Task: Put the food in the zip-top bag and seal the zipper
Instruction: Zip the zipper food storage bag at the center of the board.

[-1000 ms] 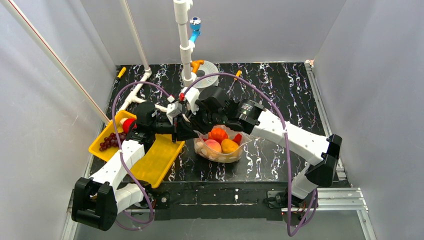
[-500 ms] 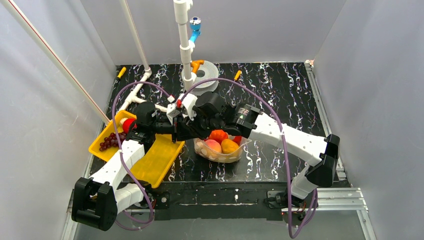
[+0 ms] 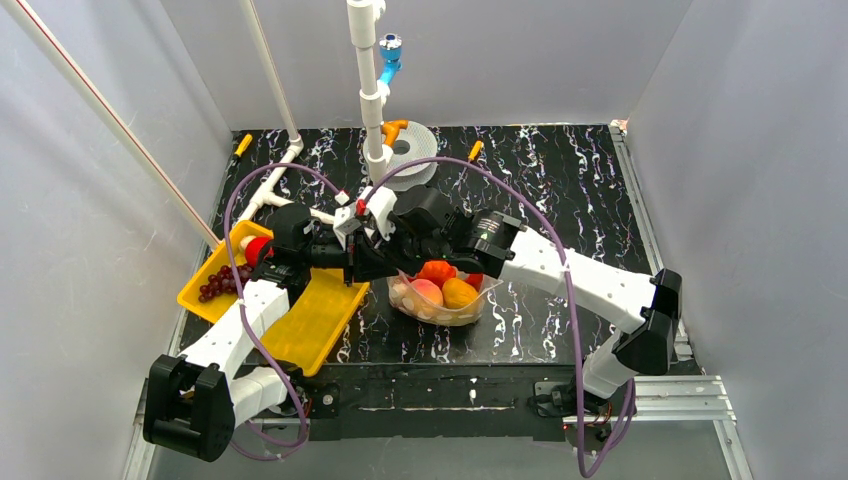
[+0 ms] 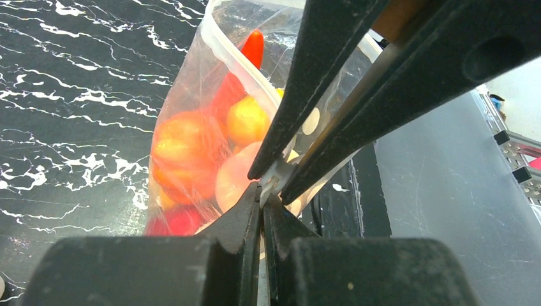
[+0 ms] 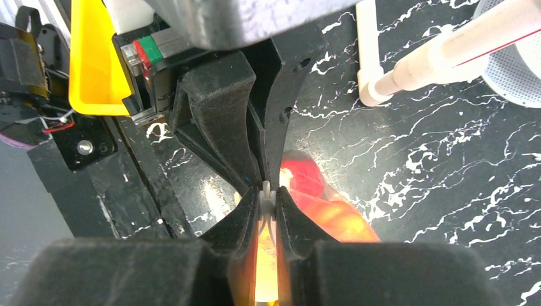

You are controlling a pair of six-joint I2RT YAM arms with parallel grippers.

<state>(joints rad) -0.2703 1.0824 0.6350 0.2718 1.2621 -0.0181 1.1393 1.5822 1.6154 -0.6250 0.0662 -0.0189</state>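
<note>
Left gripper (image 4: 263,199): clamped on the zipper (image 4: 275,178) at the corner nearest the yellow tray (image 3: 320,325).
Right gripper (image 5: 268,191): pinching the same strip, tips meeting the left's.
Zip-top bag (image 3: 445,312): on the black marbled table (image 3: 560,180), toy fruits (image 3: 437,272) inside.
Grapes (image 3: 220,283): in the tray.

The tabletop (image 3: 580,170) is seen whole from high above; the zipper (image 4: 275,180) is framed closely, from opposite sides, by both wrist views.
</note>
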